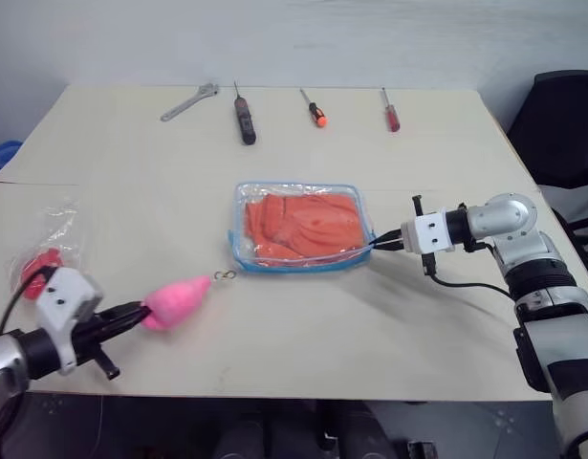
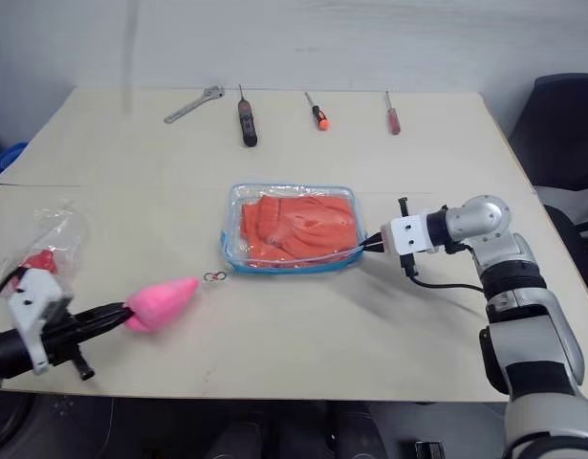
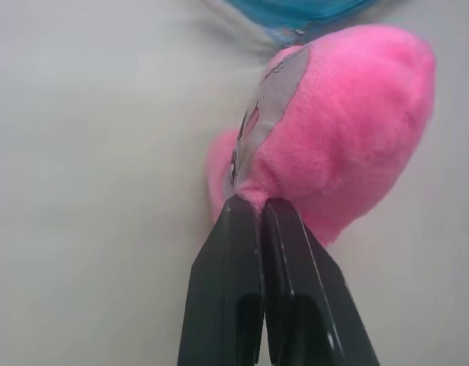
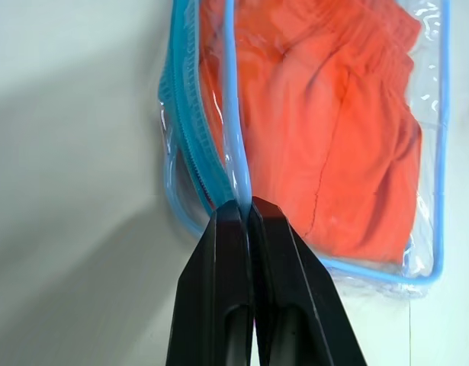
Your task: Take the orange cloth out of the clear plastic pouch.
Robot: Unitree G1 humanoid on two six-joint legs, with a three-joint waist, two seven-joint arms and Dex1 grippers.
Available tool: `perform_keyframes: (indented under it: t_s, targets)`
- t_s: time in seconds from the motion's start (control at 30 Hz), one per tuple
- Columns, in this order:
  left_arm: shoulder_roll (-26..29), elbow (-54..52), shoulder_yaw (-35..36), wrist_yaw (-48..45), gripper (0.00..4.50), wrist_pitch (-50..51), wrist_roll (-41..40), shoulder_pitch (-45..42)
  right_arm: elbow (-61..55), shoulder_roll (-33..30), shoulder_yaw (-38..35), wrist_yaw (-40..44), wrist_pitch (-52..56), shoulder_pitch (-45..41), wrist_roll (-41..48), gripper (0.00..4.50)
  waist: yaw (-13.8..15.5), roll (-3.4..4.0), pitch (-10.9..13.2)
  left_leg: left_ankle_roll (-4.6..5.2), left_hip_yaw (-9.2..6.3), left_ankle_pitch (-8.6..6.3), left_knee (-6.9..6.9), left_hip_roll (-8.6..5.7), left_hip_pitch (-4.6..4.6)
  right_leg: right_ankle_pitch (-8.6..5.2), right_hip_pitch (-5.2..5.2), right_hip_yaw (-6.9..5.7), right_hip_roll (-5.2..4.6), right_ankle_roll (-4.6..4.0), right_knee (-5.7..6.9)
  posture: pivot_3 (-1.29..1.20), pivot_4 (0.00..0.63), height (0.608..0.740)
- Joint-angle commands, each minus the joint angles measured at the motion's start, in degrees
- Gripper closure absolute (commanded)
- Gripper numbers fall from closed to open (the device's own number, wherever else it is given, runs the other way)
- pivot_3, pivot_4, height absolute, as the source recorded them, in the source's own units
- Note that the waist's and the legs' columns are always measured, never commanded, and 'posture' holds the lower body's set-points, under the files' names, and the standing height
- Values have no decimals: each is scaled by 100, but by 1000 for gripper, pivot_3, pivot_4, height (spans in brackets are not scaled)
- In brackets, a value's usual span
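The clear plastic pouch (image 1: 274, 269) with light blue trim lies flat at the table's middle, and the orange cloth (image 1: 303, 223) is folded inside it. From the right, my right gripper (image 1: 375, 244) is shut on the pouch's blue-trimmed edge (image 4: 232, 114). Near the table's front left, my left gripper (image 1: 141, 316) is shut on the pink plush charm (image 1: 176, 301), pinching it at its base (image 3: 253, 204). A small metal ring (image 1: 225, 276) lies between the plush and the pouch's near left corner.
A wrench (image 1: 189, 102) and three screwdrivers (image 1: 245, 119) (image 1: 315, 109) (image 1: 390, 111) lie in a row at the table's far edge. A small thin clear bag with a red item (image 1: 47, 251) sits at the left edge. A black chair (image 1: 566, 124) stands at the far right.
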Motion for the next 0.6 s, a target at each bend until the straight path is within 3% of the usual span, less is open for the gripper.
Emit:
perform_keyframes:
  t_s: [0.03, 0.2, 0.37, 0.4, 0.43, 0.47, 0.53, 0.6]
  targets:
    - [50, 240, 255, 132, 4500, -137, -69, -40, 131, 79, -99, -138, -98, -216, 7, 4456, 10, 0, 0, 1, 0, 0, 0, 0, 0, 0, 1, 0, -1, 0, 0, 0, 150, 740]
    - [-67, 179, -307, 222, 4500, -209, -43, -111, 41, 179, -148, -190, 308, -198, 86, 4456, -9, 0, 0, 1, 0, -2, -3, 0, 0, 0, 1, 0, -2, 0, 0, 0, 150, 740]
    - [-79, 300, -551, 212, 3327, -376, -16, -134, -331, 99, -271, 30, 779, 74, 406, 3273, -35, 1, 0, 1, 0, -2, -6, 0, 0, 1, -1, 0, -2, -1, -1, 0, 150, 740]
    - [-60, 304, -478, 216, 2914, -351, -53, -125, -539, 55, -331, 53, 958, 195, 526, 2796, -36, 1, 0, 1, 0, -2, -5, 0, 0, 1, -1, 0, -2, -1, 0, 0, 150, 740]
    - [-49, 301, -424, 235, 2812, -319, -81, -125, -674, 24, -375, 61, 1081, 271, 603, 2689, -39, 1, 0, 1, 0, -2, -5, 1, 0, 1, -1, 0, -2, -1, 0, 0, 150, 740]
    - [-19, 322, -324, 249, 2439, -252, -132, -136, -840, -12, -423, 49, 1214, 360, 679, 2249, -44, 1, 0, 0, -1, -2, -5, 1, 0, 1, -2, -1, -2, -1, 1, 0, 150, 740]
    - [143, 375, 85, 188, 2159, 169, -553, -304, -1378, -102, -540, 12, 1669, 618, 904, 1851, -54, 1, 0, 0, 0, -2, -5, 2, 1, 1, -1, -1, -1, -2, 2, 0, 150, 740]
    - [280, 375, 349, 96, 2150, 451, -938, -462, -1840, -174, -617, 5, 2119, 831, 1081, 1316, -50, 1, 1, 0, -1, -2, -6, 2, -1, 1, -1, -1, -2, -2, 1, 0, 150, 740]
